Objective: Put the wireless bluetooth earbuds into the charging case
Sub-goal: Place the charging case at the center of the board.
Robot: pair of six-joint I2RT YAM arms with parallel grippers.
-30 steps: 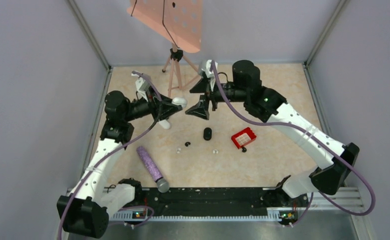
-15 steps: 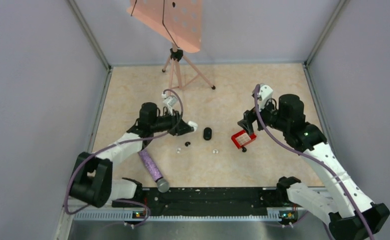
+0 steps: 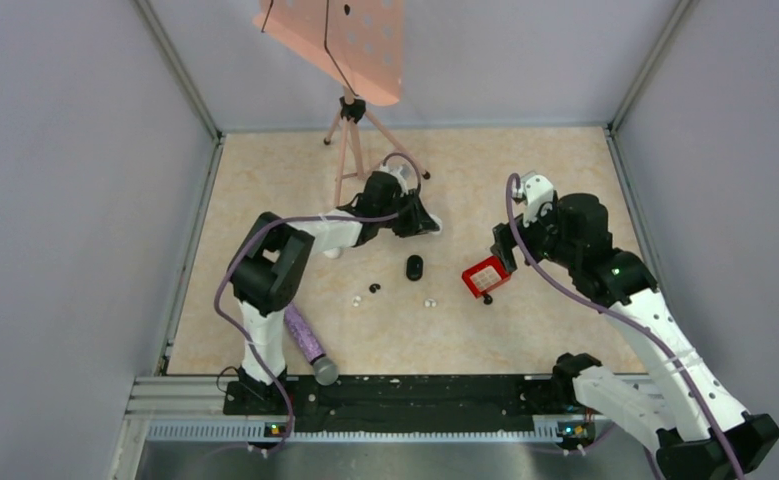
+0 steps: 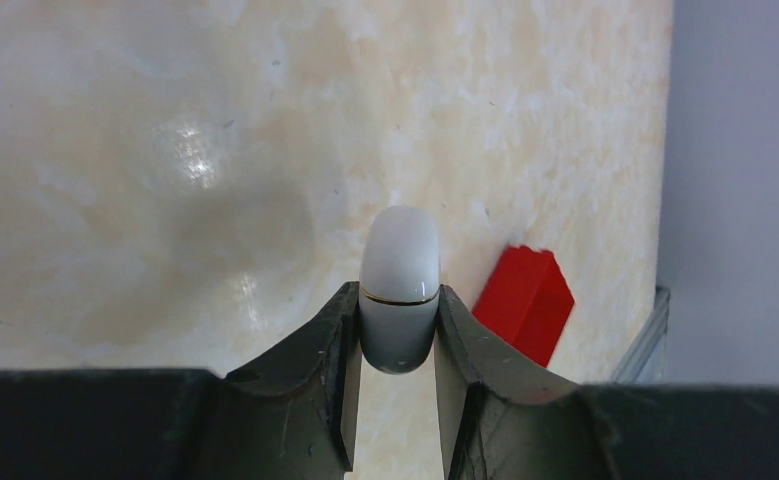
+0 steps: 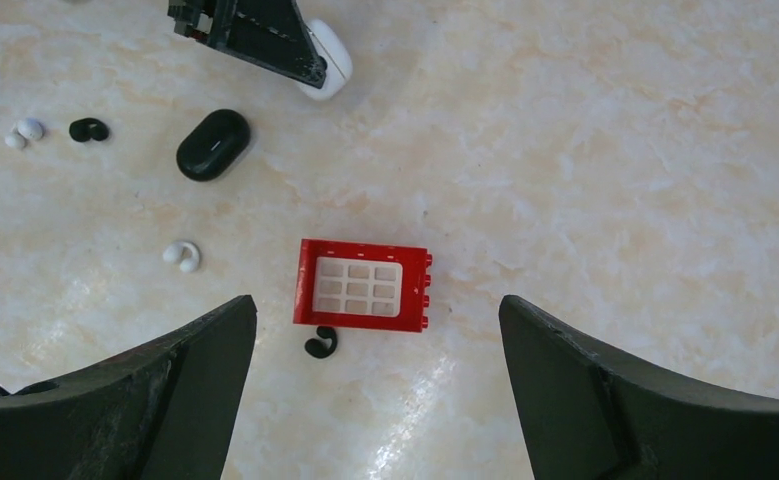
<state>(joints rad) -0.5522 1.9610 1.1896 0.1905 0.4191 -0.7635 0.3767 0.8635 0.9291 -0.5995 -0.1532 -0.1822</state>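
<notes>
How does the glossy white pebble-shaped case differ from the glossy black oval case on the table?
Colour: the glossy white pebble-shaped case is pale; the glossy black oval case is dark. State: the white case is clamped in the left gripper; the black case lies free on the marbled table, untouched. Both are smooth, rounded and look closed.
</notes>
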